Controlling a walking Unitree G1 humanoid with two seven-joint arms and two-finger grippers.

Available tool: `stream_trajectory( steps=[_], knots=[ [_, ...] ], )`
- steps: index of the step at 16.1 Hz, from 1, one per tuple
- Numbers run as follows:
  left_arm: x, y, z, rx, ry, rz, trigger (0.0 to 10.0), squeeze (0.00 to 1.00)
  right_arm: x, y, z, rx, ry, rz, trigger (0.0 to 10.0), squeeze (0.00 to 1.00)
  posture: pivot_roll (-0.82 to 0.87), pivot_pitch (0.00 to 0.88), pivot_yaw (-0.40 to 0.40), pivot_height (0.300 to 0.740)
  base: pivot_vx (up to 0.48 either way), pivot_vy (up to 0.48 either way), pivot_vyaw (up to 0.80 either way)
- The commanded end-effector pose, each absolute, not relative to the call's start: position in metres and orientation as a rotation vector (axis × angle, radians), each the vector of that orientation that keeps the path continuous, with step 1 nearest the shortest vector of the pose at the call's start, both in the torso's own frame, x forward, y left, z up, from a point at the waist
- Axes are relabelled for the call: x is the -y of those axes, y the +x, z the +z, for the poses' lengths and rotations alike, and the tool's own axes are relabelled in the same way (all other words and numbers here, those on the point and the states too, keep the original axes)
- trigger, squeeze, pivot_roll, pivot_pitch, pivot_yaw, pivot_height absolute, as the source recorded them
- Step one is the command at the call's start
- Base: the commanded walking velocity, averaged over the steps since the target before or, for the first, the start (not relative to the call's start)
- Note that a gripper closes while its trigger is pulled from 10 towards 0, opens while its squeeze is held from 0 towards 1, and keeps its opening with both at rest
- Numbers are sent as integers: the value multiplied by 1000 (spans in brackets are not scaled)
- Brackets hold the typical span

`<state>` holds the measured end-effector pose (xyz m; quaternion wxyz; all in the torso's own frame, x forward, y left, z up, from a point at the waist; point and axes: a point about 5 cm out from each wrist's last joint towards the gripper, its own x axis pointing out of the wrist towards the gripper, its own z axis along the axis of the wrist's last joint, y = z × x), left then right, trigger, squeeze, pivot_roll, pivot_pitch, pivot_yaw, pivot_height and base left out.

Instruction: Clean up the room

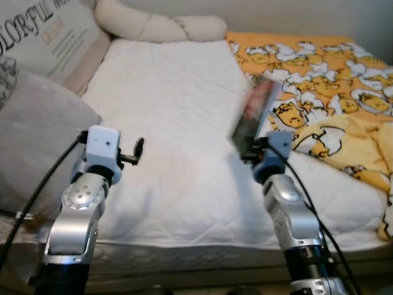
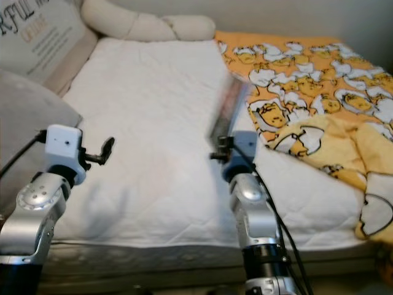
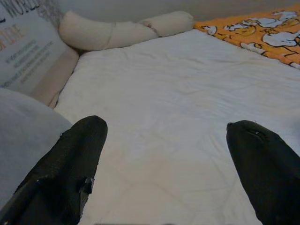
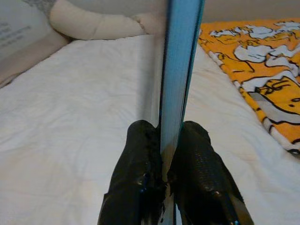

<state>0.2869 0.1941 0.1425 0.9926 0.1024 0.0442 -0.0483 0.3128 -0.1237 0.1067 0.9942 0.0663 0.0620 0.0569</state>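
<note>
A thin book [image 1: 253,112] with a dark cover and a light blue edge [image 4: 180,70] is held above the white mattress [image 1: 172,123], beside the orange cartoon blanket [image 1: 325,92]. My right gripper [image 4: 164,140] is shut on the book's lower edge, one finger on each side. The book looks motion-blurred in the eye views. My left gripper [image 3: 166,154] hangs open over the mattress near its front left, its two black fingers [image 3: 70,168] wide apart with nothing between them.
A long cream bolster [image 1: 159,24] lies along the head of the bed. A printed cushion [image 1: 43,37] and a grey pillow [image 1: 31,141] lean at the left. The mattress's front edge [image 1: 184,246] runs below both arms.
</note>
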Motion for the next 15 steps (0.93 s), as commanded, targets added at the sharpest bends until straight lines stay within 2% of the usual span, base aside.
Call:
stream_trajectory(
  steps=[1,10,15],
  knots=[
    [-187,288,144,-84,205,-117,10000,0,132,315,117,-81,124,98,10000,0,-20,0,-11,740,0,375,0],
    [-189,288,144,-85,205,-114,10000,0,132,316,116,-85,135,90,10000,0,-18,0,-12,740,0,379,0],
    [-191,290,144,-91,208,-101,10000,0,131,317,117,-86,147,89,10000,0,-16,0,-12,740,0,0,0]
  ],
)
